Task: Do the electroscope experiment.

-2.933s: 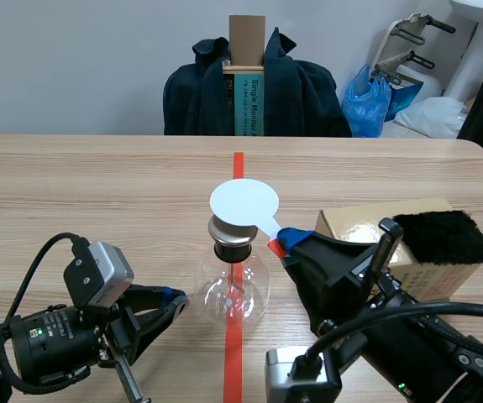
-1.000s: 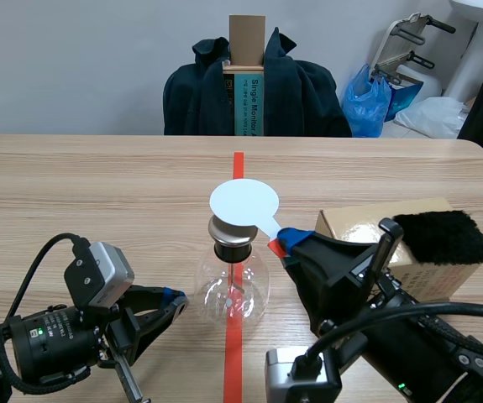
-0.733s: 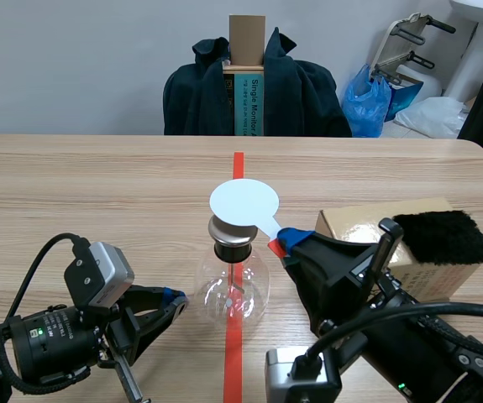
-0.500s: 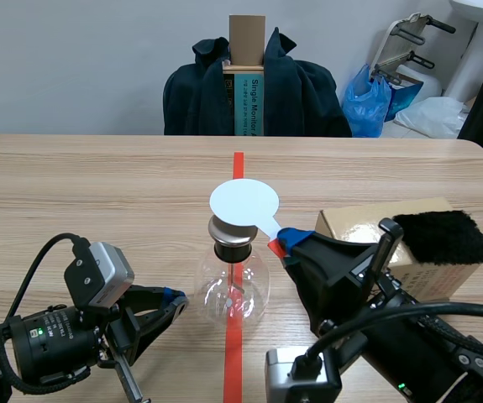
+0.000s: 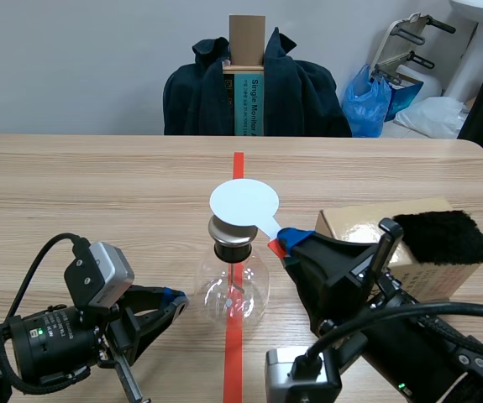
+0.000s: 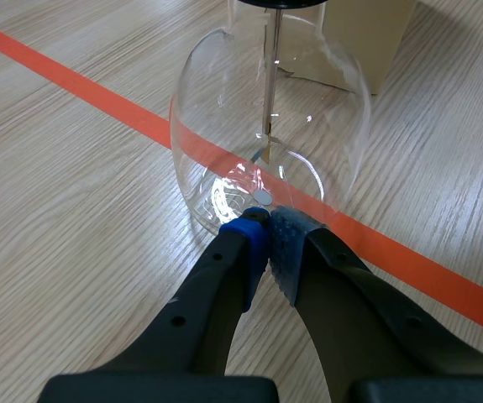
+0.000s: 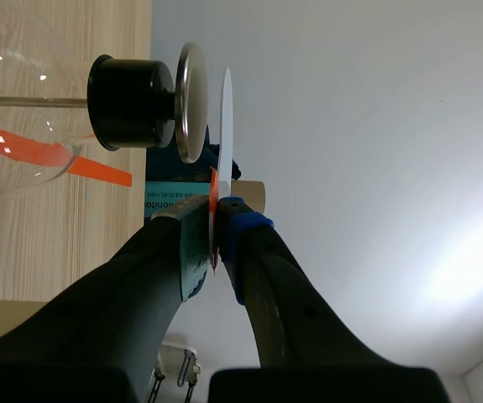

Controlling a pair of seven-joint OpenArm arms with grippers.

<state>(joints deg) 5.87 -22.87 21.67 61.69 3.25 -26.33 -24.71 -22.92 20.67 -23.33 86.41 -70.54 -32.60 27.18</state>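
Observation:
The electroscope [image 5: 232, 281] is a round glass flask with a black stopper and a metal top plate [image 7: 188, 102], standing on the orange tape line at the table's middle. A white disc paddle [image 5: 244, 201] hovers flat just over the metal plate; its orange-ended handle is pinched in my right gripper [image 5: 283, 242], which is shut on it [image 7: 215, 222]. My left gripper [image 6: 266, 231] is shut on nothing, its tips just left of the flask's base [image 6: 268, 168], low at the table's left [image 5: 174, 298].
A cardboard box [image 5: 367, 231] with a black furry pad [image 5: 443, 237] on top stands right of the flask, behind the right arm. Across the table is a chair draped with a dark jacket [image 5: 254, 88].

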